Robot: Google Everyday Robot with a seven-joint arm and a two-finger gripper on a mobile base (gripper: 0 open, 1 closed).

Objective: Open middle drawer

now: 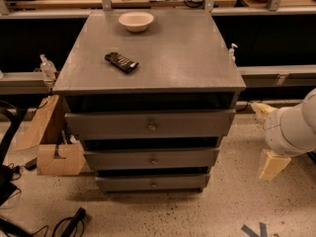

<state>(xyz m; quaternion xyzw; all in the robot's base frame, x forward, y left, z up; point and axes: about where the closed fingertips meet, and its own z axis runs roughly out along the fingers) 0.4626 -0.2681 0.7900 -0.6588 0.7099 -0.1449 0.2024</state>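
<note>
Claw [267, 137] spread; middle drawer [118, 158] sits well left of it. We centre on its knob [153, 161], then pull straight.
</note>
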